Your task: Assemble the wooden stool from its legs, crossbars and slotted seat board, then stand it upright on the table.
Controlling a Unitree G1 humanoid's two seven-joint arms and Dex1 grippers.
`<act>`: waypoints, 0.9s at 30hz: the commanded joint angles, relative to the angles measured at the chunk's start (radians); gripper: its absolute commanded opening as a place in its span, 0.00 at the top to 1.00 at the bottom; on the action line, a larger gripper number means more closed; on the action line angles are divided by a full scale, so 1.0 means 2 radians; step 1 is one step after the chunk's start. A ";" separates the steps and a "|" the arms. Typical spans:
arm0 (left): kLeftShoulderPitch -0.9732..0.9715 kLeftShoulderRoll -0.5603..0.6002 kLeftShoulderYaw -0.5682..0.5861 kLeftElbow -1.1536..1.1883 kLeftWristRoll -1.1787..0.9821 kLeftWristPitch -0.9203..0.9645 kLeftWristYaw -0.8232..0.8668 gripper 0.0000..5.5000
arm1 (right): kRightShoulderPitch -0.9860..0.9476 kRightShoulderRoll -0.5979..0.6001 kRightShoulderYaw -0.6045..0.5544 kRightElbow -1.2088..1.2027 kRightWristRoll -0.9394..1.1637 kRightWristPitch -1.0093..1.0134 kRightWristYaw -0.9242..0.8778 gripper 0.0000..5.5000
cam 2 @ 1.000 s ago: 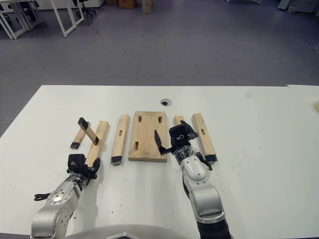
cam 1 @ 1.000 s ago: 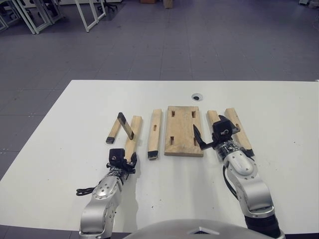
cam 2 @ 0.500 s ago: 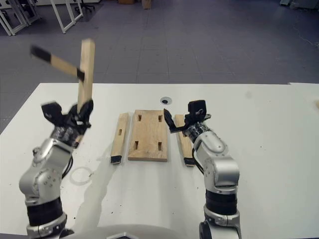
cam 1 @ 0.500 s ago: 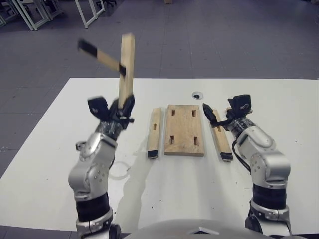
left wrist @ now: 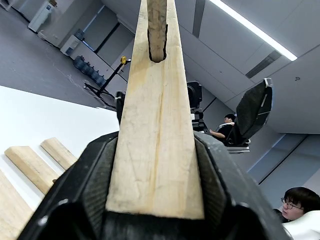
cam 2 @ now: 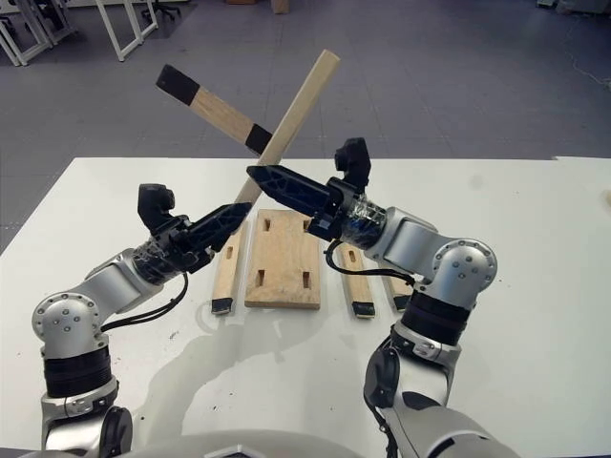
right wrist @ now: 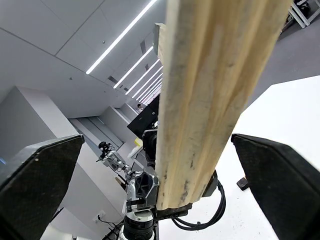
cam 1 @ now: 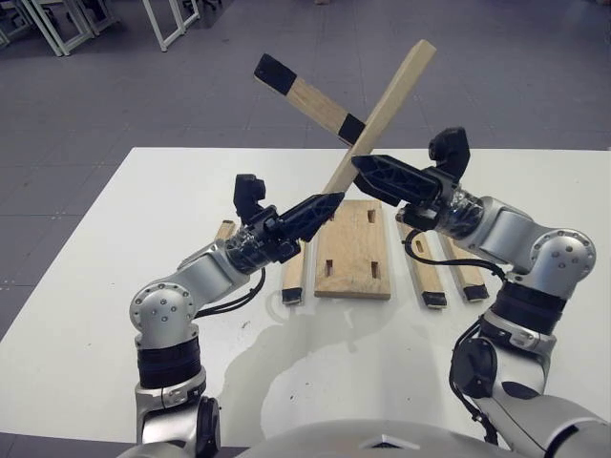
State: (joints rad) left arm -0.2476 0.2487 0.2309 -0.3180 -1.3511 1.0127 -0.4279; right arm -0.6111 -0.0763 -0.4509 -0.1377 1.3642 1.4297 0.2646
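From the head cameras, my left gripper (cam 1: pixel 315 208) was clamped on the bottom end of a leg (cam 1: pixel 387 105), raised over the table (cam 1: pixel 95 267). The leg's long axis slanted up and away from that gripper, towards my right side. A crossbar (cam 1: pixel 310 98) ran through the leg above the gripper, its dark-tipped end pointing up to my left. My right gripper (cam 1: pixel 410 170) was spread wide just beside the leg's lower part. I could not tell if it touched the leg. Below both grippers lay the seat board (cam 1: pixel 351 250), flat, with three loose legs (cam 1: pixel 296 262) alongside.

In the left wrist view, the leg ran straight out from between my pads (left wrist: pixel 100 175). The crossbar sat in its slot, cut off by the frame.

In the right wrist view, the leg rose between my parted fingers (right wrist: pixel 40 175), its upper end out of frame.
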 commanded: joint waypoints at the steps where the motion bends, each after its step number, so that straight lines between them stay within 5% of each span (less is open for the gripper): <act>1: 0.005 0.013 -0.010 -0.003 -0.028 0.012 0.001 0.63 | 0.000 -0.013 0.013 0.006 0.040 -0.019 -0.023 0.05; 17: 0.034 0.064 -0.024 0.029 -0.020 0.018 -0.042 0.63 | 0.026 -0.116 0.098 -0.002 0.212 -0.097 -0.001 0.61; 22: 0.043 0.080 -0.023 0.031 -0.021 0.021 -0.057 0.63 | 0.032 -0.137 0.114 -0.002 0.221 -0.113 0.001 0.61; 27: 0.033 0.114 0.025 0.021 -0.119 0.022 -0.053 0.44 | 0.048 -0.159 0.112 0.008 0.183 -0.126 0.015 0.62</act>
State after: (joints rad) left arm -0.1701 0.4310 0.2295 -0.2879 -1.5236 1.0563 -0.5576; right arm -0.5245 -0.3720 -0.2148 -0.1156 1.7314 1.2009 0.2776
